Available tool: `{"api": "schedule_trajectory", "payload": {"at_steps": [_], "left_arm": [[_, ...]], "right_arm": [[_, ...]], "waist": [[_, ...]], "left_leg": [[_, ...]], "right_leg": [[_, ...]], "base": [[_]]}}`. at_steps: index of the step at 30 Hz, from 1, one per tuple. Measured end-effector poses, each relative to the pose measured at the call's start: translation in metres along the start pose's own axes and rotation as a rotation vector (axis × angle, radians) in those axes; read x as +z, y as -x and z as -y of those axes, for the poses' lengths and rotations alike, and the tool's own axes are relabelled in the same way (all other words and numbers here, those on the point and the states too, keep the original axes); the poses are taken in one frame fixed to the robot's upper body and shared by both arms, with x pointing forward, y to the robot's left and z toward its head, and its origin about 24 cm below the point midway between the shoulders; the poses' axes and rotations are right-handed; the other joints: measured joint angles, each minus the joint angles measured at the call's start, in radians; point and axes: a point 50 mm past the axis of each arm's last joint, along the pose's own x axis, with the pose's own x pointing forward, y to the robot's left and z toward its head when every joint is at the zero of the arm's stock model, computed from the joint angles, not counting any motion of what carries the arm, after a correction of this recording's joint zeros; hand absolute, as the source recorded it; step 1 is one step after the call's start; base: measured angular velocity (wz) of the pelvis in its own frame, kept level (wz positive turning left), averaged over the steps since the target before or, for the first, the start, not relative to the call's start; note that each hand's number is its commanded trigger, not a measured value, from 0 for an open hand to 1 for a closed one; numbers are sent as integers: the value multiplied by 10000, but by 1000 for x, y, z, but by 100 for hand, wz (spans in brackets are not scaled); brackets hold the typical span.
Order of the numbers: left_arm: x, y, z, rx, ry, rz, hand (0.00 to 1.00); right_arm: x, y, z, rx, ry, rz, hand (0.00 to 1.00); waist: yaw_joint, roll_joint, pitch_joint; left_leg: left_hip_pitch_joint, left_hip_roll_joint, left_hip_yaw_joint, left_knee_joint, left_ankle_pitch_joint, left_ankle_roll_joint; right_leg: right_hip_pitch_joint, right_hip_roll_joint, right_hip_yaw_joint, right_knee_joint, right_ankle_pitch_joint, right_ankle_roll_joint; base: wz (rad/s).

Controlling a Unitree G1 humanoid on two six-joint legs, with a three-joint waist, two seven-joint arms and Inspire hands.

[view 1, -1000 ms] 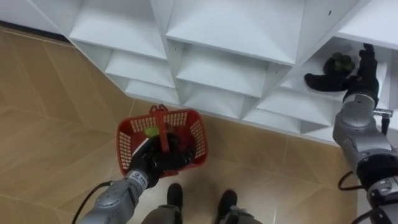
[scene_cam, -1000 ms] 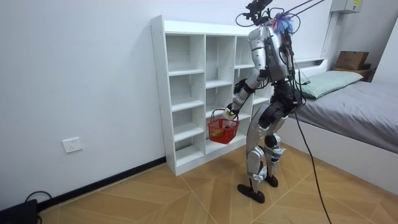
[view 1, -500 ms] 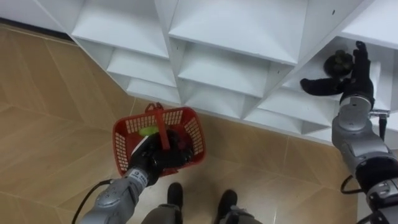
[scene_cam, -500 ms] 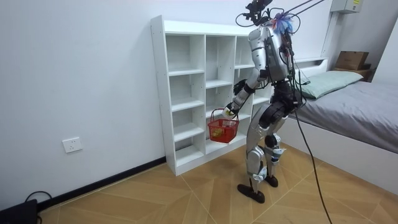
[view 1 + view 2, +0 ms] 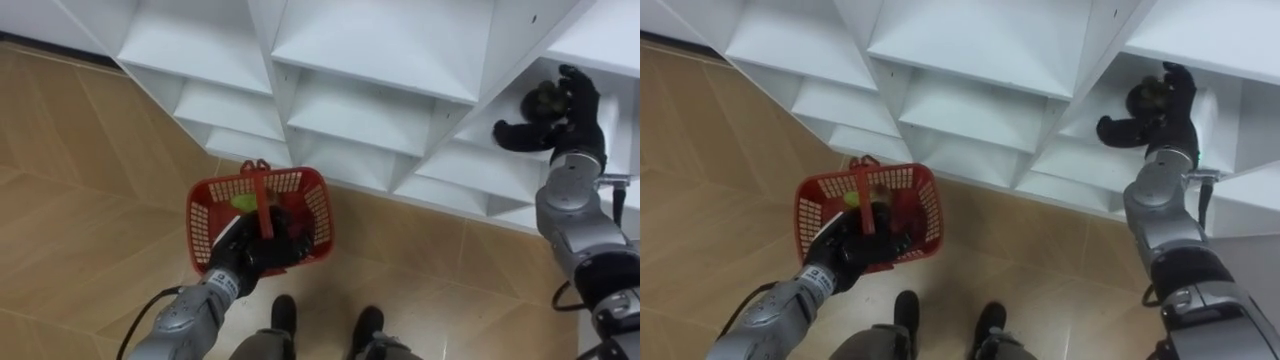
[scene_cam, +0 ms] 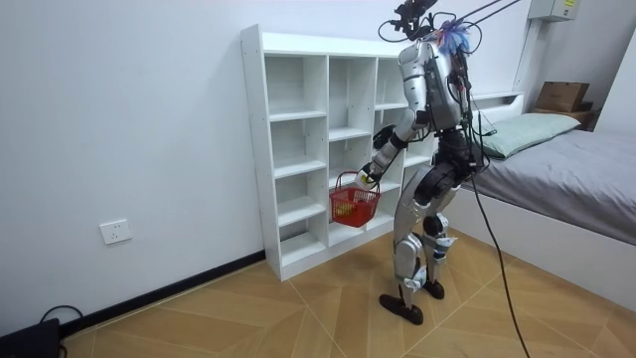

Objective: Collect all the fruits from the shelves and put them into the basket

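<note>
A: Looking down, where do you have your right hand (image 5: pixel 572 105)?

B: You have it inside a compartment at the right end of the white shelf unit (image 5: pixel 370 50). Its fingers curl over a dark round fruit (image 5: pixel 545 99) in that compartment, and its thumb is spread out below.

A: And your left hand (image 5: pixel 250 256)?

B: It is closed round the upright handle of the red basket (image 5: pixel 321 215). You carry the basket low, above the wooden floor (image 5: pixel 80 150) and just in front of the lower shelves. A yellow-green fruit (image 5: pixel 243 204) lies inside it, near the handle.

A: Where do you stand?

B: You stand upright, facing the shelf unit near its end on the room view's right, with the bed (image 6: pixel 581 164) on your right.
</note>
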Motion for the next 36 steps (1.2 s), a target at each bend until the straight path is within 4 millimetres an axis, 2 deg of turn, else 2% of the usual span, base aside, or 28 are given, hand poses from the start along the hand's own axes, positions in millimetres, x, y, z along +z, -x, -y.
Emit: {"api": "schedule_trajectory", "payload": {"at_steps": [24, 36], "left_arm": [[-1, 0, 1, -66, -49, -75, 100], [0, 0, 0, -31, 315, -5, 100]], "right_arm": [[-2, 0, -1, 233, 529, 50, 100], [-1, 0, -2, 187, 18, -89, 100]], "waist": [[-6, -28, 12], [-56, -75, 40]], "left_leg": [[25, -2, -37, 7, 8, 0], [48, -12, -14, -28, 7, 0]], "right_leg": [[65, 3, -25, -37, 20, 5], [65, -4, -9, -58, 21, 12]], "base": [[0], [0]]}}
